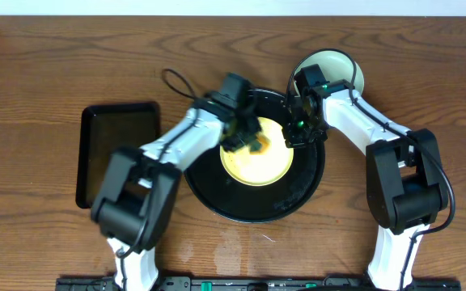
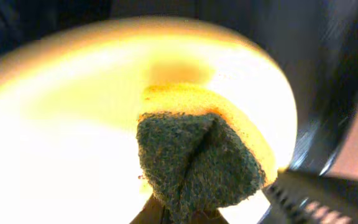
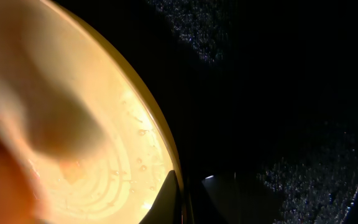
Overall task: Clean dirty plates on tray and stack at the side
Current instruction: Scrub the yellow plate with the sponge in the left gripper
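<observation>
A pale yellow plate lies in the round black tray. My left gripper is shut on a yellow sponge with a dark green scouring side and presses it near the plate's middle. In the left wrist view the sponge sits on the plate just ahead of the fingers. My right gripper is shut on the plate's right rim. In the right wrist view its fingers straddle the rim of the wet plate. A mint-green plate lies outside the tray at the back right, partly hidden by the right arm.
A smaller rectangular black tray lies at the left on the wooden table. A black cable loops behind the left arm. The round tray's floor is wet and speckled with droplets.
</observation>
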You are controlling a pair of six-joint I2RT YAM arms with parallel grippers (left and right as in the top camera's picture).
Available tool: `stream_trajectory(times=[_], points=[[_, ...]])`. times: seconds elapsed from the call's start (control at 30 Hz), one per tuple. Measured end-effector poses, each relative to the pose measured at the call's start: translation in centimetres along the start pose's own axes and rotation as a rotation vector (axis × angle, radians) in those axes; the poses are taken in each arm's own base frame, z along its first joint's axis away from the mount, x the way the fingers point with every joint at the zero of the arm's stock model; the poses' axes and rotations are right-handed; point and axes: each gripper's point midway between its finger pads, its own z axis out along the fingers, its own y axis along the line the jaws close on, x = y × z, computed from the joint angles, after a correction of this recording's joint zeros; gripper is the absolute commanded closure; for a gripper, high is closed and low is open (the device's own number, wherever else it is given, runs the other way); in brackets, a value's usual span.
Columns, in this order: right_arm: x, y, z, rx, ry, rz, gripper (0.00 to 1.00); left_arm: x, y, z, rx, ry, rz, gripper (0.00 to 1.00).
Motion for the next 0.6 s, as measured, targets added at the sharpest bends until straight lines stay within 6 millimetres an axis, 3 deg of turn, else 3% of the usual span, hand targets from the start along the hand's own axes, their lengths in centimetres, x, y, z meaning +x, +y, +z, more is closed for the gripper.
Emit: stream_trajectory(times=[0.1, 0.23, 0.5, 0.6], points=[[0.0, 0.0, 0.0, 0.0, 0.0, 0.0, 0.99, 2.0, 0.9, 1.2, -0.052, 0.06, 0.008, 0.93], [0.0, 0.0, 0.0, -0.001, 0.001, 0.0, 0.99, 2.4, 3.4, 0.7, -0.161, 0.069, -0.021, 0.93], [0.1, 0.0, 0.0, -0.001, 0.005, 0.001, 0.99, 0.6, 8.1, -1.9, -0.356, -0.001, -0.081, 0.93], [0.6, 0.3, -0.1, -0.004, 0.031, 0.004, 0.99, -0.3, 8.4, -3.0, -0.392, -0.056, -0.072, 0.93]])
